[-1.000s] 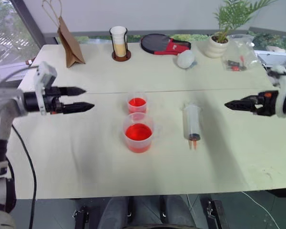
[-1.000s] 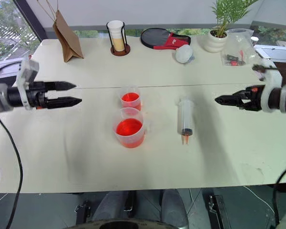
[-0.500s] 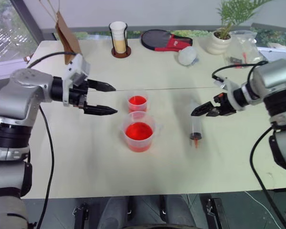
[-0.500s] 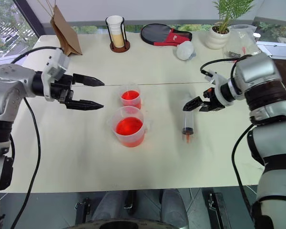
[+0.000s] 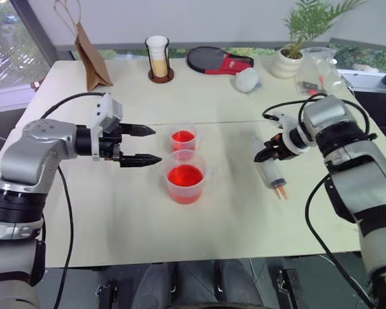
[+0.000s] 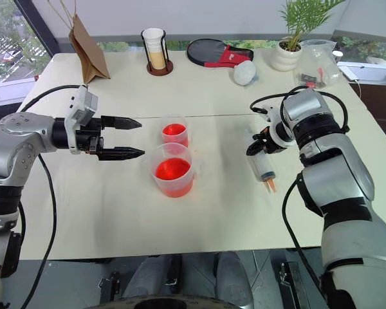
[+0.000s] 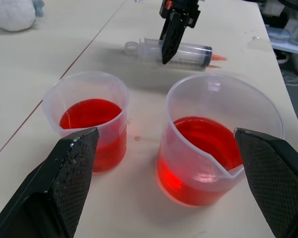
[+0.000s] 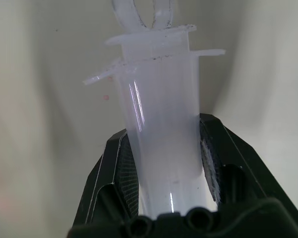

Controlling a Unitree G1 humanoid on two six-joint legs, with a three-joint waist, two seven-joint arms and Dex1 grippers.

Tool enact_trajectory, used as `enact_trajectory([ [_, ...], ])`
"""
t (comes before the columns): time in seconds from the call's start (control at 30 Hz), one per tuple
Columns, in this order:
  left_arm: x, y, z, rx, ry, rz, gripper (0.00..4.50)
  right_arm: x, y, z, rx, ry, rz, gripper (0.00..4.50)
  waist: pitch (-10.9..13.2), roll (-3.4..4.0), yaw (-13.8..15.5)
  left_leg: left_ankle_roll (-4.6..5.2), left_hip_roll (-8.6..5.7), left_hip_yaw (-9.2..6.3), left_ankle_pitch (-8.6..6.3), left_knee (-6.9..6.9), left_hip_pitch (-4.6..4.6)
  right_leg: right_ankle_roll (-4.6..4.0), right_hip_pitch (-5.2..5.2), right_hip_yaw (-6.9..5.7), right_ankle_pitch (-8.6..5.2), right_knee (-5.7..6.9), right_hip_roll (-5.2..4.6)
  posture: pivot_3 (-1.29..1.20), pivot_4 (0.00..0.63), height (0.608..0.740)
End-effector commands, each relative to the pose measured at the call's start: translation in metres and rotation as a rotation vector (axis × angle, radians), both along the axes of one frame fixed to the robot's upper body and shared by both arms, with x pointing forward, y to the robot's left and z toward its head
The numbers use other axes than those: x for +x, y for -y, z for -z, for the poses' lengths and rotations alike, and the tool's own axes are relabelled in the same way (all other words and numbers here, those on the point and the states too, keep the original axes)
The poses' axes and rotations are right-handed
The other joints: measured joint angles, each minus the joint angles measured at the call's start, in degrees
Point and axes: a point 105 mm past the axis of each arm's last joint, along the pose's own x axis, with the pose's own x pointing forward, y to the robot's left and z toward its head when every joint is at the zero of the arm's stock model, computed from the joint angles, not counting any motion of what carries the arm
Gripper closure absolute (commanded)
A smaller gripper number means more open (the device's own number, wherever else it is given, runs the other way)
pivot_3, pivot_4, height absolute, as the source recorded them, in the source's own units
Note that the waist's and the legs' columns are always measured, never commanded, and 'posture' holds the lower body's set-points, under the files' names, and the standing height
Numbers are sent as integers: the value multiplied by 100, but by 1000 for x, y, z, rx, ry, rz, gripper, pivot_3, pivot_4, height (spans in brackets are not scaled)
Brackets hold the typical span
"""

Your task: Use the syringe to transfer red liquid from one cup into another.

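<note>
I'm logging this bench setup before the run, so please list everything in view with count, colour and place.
Handled cup: 1, clear, red liquid, table centre.
Smaller cup: 1, clear, red liquid, just behind it.
Syringe: 1, clear, orange tip, lying right of cups.
Tall glass: 1, cream-filled, far edge.
Paper bag: 1, brown, far left.
Paddle: 1, black-red, far edge.
White ball: 1, beside paddle.
Potted plant: 1, green, far right.
Left end effector: open, left of cups.
Right end effector: shut on syringe.

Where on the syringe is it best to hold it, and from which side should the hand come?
Probably the middle of the barrel, from above. The syringe lies flat on the table, so its round sides are free for two fingers, clear of the plunger loop and the orange tip. The right hand is shut on it from above.
</note>
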Motion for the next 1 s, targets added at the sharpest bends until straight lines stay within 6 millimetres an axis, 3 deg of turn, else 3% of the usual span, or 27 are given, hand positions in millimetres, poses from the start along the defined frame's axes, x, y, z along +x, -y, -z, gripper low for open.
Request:
enact_trajectory([
  [0.03,3,-7,-10,-21,45,-31,0,6,-9,-15,57,54,-22,3123,1,2,7,0,0,0,0,-1,3,0,2,0,0,0,0,0,150,740],
  [0.07,4,-10,-10,-22,45,-39,0,8,-12,-24,85,78,-21,3123,2,3,7,-1,0,-1,0,-1,3,0,2,0,0,0,0,0,150,740],
  [0.13,8,-17,-11,-27,43,-62,0,19,-27,-70,216,253,-124,3123,10,16,9,-2,-1,0,1,-4,1,0,-3,2,0,1,-1,0,150,740],
  [0.2,14,-23,-18,-38,50,-84,0,15,-48,-157,431,566,-312,3123,18,30,13,-5,-2,1,3,-6,-16,0,-26,4,0,4,-2,0,150,740],
  [0.27,21,-27,-25,-49,57,-92,0,-3,-58,-215,542,834,-468,3123,30,46,34,-26,-3,1,15,-5,-70,1,-87,4,1,20,-2,0,150,740],
  [0.37,30,-27,-31,-44,71,-85,0,-16,-65,-243,598,990,-519,3123,22,33,62,-42,0,-11,23,-8,-87,1,-109,-7,1,47,2,0,150,740],
  [0.47,38,-21,-41,-33,93,-54,0,-36,-78,-266,764,1094,-568,3123,9,11,53,-40,1,-22,21,-12,-86,1,-92,-11,1,44,7,0,150,740],
  [0.6,42,-16,-56,-35,116,-16,0,-70,-106,-265,921,1151,-645,3123,11,9,55,-13,-10,-14,8,3,-88,2,-77,-6,1,30,-3,0,150,740],
  [0.73,40,-7,-77,-54,142,26,0,-108,-140,-214,949,1186,-758,3123,6,1,55,-27,-8,-37,16,3,-88,3,-89,-7,1,68,0,0,150,740],
  [1.0,24,4,-97,-66,172,101,0,-105,-148,-135,858,1147,-722,3123,9,0,35,-10,-12,-34,8,13,-87,4,-87,0,1,72,6,0,150,740],
])
